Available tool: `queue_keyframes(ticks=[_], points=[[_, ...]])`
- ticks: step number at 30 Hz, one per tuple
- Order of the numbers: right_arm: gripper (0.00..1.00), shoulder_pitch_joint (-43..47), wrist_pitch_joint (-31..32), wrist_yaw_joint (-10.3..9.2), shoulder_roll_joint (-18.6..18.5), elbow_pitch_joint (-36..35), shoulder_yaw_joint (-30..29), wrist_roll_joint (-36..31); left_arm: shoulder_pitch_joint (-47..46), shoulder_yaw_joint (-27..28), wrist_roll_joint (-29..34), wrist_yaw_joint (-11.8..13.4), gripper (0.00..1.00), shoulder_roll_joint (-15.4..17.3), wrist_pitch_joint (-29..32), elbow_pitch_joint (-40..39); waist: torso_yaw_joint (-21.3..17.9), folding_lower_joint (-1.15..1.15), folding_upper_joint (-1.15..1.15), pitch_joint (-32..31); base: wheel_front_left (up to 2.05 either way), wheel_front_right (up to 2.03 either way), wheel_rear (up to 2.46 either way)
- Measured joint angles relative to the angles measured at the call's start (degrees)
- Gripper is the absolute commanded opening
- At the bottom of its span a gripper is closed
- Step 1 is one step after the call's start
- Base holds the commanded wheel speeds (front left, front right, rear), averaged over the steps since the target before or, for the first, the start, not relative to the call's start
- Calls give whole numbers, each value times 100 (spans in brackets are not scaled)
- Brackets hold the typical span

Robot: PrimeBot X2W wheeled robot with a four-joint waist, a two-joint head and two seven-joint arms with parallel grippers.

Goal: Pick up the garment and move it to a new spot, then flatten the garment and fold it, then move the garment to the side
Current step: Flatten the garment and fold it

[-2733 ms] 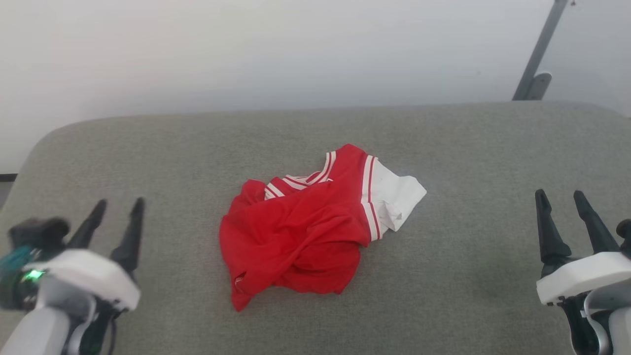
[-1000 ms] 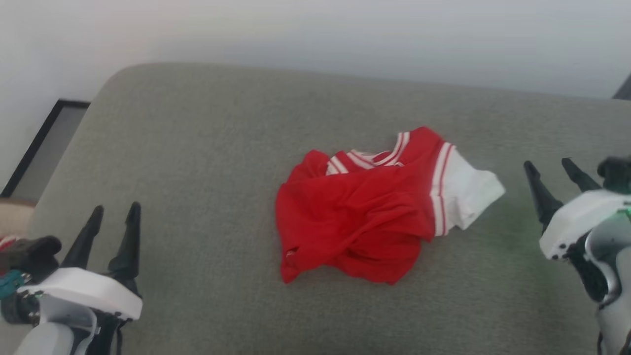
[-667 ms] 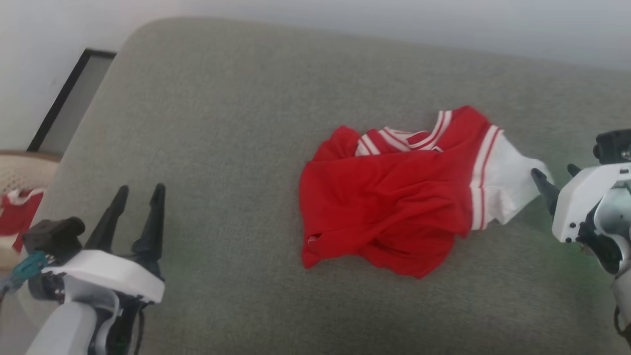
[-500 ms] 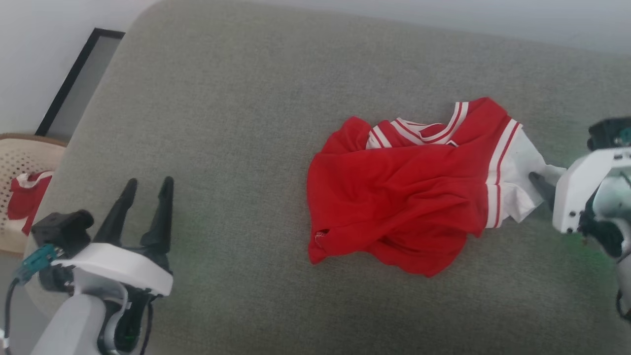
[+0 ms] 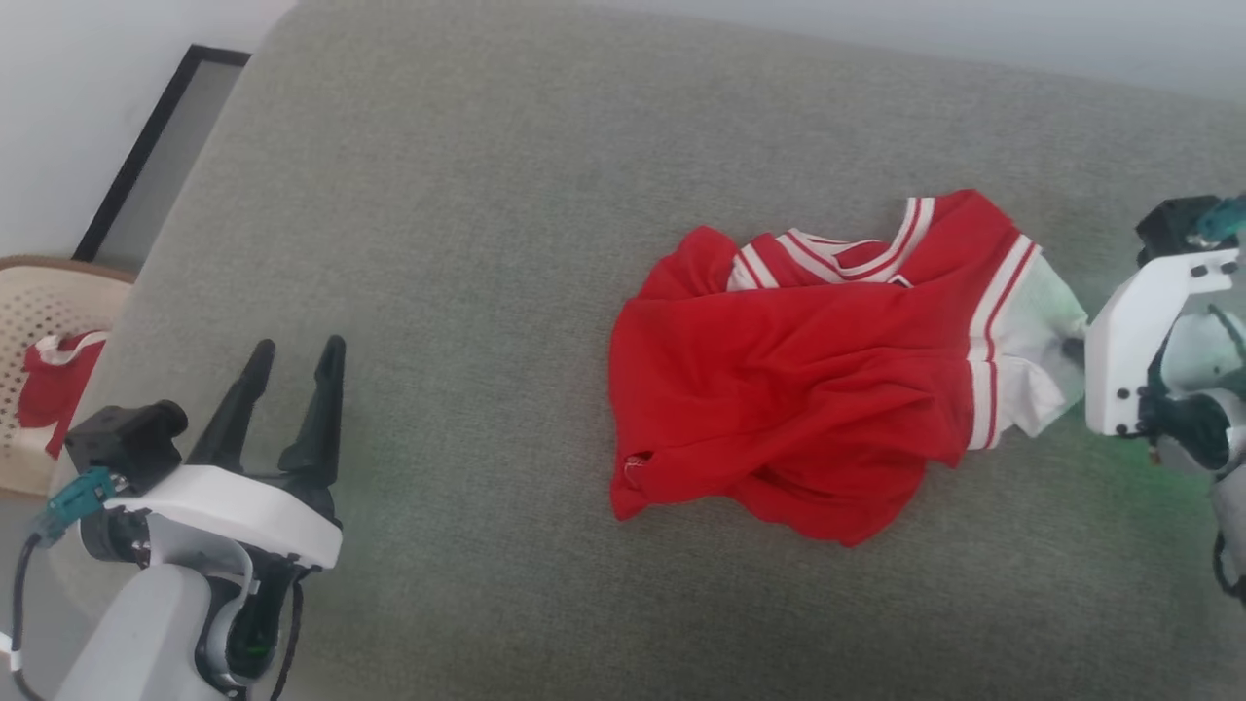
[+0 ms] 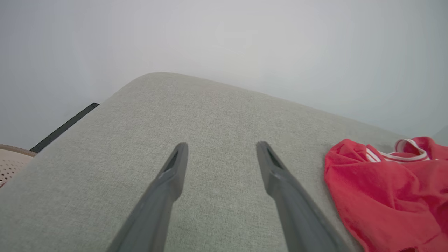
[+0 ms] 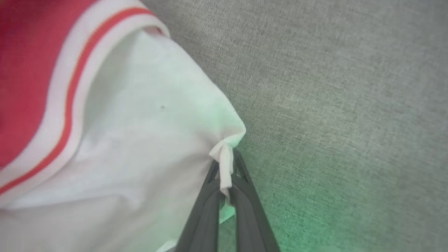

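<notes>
The garment [image 5: 798,389] is a red jersey with a white sleeve and striped trim, lying crumpled on the grey cushion [image 5: 487,243]. My right gripper [image 7: 225,168] is shut on the edge of the white sleeve [image 7: 140,122], with a fold of cloth pinched between its tips. In the head view my right gripper [image 5: 1071,349] sits at the sleeve's right end, its fingers mostly hidden by the white wrist housing. My left gripper [image 5: 292,375] stands open at the lower left, well apart from the garment [image 6: 388,196]. Nothing lies between the open fingers [image 6: 175,171].
A beige perforated basket [image 5: 44,321] with a small red-and-white cloth [image 5: 49,389] stands off the cushion's left edge. A dark skirting strip runs along the foot of the white wall. Bare grey cushion stretches left of and in front of the garment.
The head camera has swung left and down. My right gripper has reached the white sleeve and shut on its edge. The left gripper stays open.
</notes>
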Motion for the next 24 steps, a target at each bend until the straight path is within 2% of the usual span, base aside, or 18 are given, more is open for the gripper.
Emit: queue_keyframes(ticks=[8,12,18,24], points=[[0,302,75,1,-120,-544,13,163,-34,75,-2,-2,100,133,-18,32,-263,0,0,-189,0,0,0],[0,494,183,1,-385,-859,-188,245,-29,112,-10,13,100,200,-12,-8,-438,0,0,-289,0,0,0],[0,1013,544,1,-835,-1318,-867,352,38,144,-25,57,100,308,40,-121,-712,0,0,-403,0,0,0],[0,1638,849,1,-979,-1337,-1535,272,31,105,-26,58,100,325,91,-198,-757,0,0,-332,0,0,0]])
